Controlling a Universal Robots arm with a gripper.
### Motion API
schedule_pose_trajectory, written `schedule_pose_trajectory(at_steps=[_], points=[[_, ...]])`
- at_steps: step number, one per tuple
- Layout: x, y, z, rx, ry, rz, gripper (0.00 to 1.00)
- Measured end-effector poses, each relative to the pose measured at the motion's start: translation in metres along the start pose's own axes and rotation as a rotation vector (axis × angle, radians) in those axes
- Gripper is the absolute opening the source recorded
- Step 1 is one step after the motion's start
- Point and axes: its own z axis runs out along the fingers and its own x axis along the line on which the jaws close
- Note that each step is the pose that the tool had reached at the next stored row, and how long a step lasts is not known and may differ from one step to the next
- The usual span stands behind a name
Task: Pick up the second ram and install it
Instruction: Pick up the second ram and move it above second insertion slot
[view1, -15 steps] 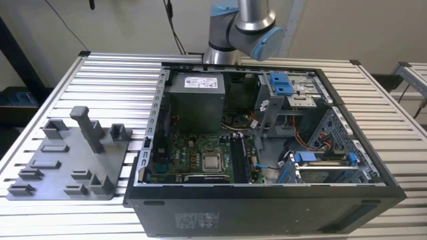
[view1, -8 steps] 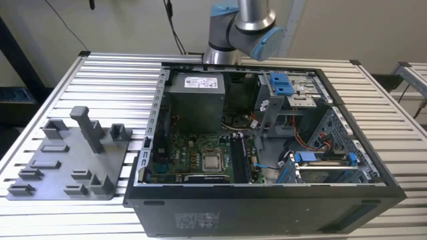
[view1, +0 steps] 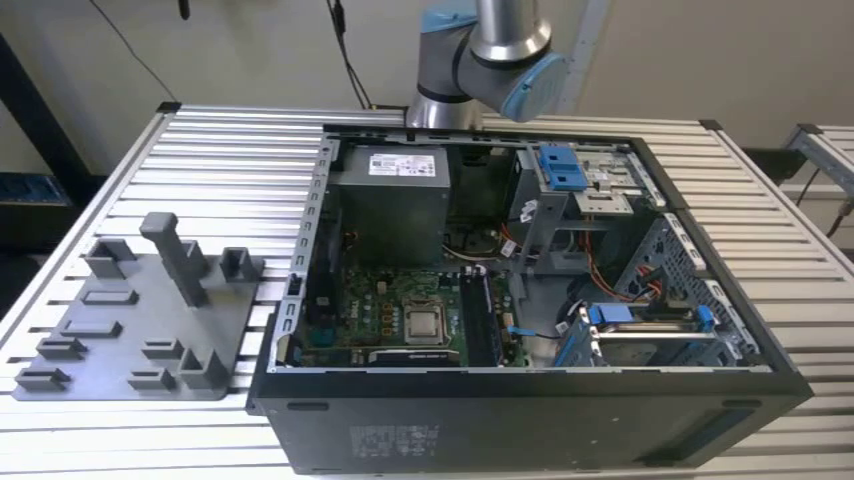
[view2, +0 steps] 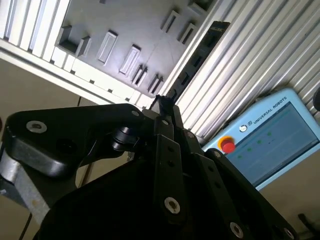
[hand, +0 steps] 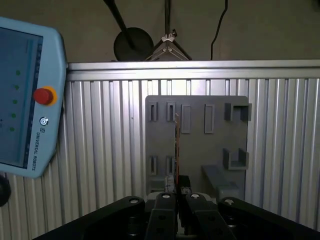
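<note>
Claw (hand: 176, 193) tight on the edge-on second ram (hand: 176, 145), grey slotted tray (hand: 200, 150) beyond.

Slatted alu table (view1: 747, 170) carries an open PC case (view1: 534, 420), w/ a grey slotted fixture tray (view1: 227, 320) just beside it on the exterior view's left. Inside the case: silver PSU (view1: 390, 195) at the back, green mobo (view1: 354, 320) w/ CPU (view1: 424, 325), and blue drive brackets (view1: 561, 165) toward the exterior view's right. A blue-framed pendant (hand: 25, 95) w/ red btn (hand: 44, 95) overlaps the slats in both wrist views. A tripod (hand: 170, 42) stands beyond the table edge.
</note>
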Motion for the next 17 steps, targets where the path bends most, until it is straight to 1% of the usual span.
schedule_pose_trajectory(at_steps=[5,8,17], points=[[-0.0001,-0.0029,0.0001,0.0,0.0,0.0,0.14],[-0.0002,-0.0059,0.0002,0.0,0.0,0.0,0.14],[-0.0005,-0.0191,0.0007,0.0,0.0,0.0,0.14]])
